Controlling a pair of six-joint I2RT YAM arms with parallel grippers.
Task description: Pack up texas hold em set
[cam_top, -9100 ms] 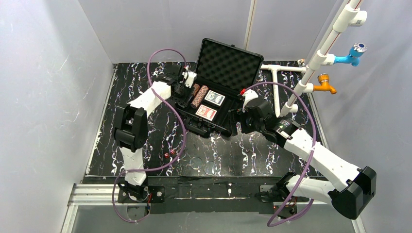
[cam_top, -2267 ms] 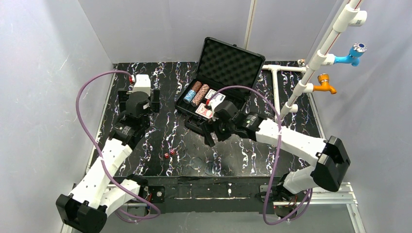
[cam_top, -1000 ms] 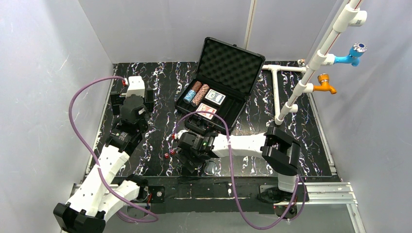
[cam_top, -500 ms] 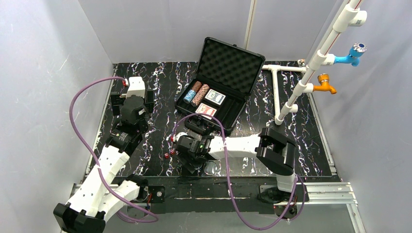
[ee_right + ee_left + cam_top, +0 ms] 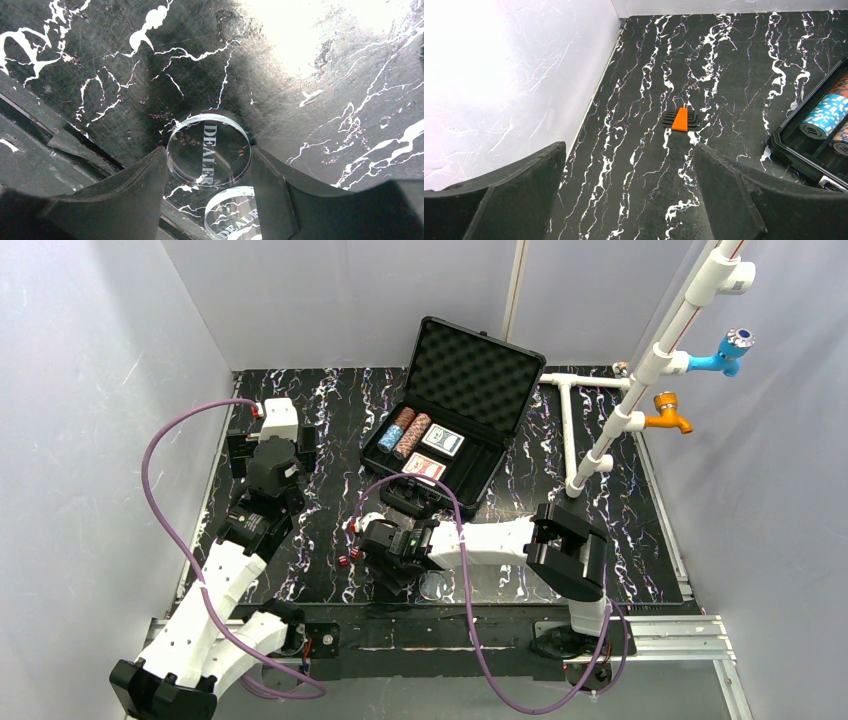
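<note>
- The black case (image 5: 470, 375) stands open, its foam-lined lid tilted up at the back.
- In the case tray, a blue chip stack (image 5: 391, 438) lies on its side at the left end.
- Two brown-and-red chip stacks (image 5: 410, 430) lie just beside it, further into the case.
- The blue-backed deck (image 5: 443, 441) sits to the right of the chips in the case. The red-backed deck (image 5: 424, 469) lies next to it, closer to the case's front wall.
- The red dice (image 5: 347, 557) are outside the case, on the table (image 5: 640, 510) in front of its left corner and well apart from it.
- The right gripper (image 5: 208, 150) is low over the table in front of the case. Its fingers (image 5: 135, 185) press on opposite edges of a clear dealer button (image 5: 208, 142) — grasping it.
- A second dealer button (image 5: 235, 212) lies right against the first, to its right. Whether the two touch or overlap cannot be told.
- The left gripper (image 5: 629, 155) hangs to the left of the case, its jaws spread wide with nothing between them.
- An orange-and-black tool holder (image 5: 682, 120) lies flat on the table left of the case, apart from it.
- The white pipe frame (image 5: 600, 430) rises to the right of the case.
</note>
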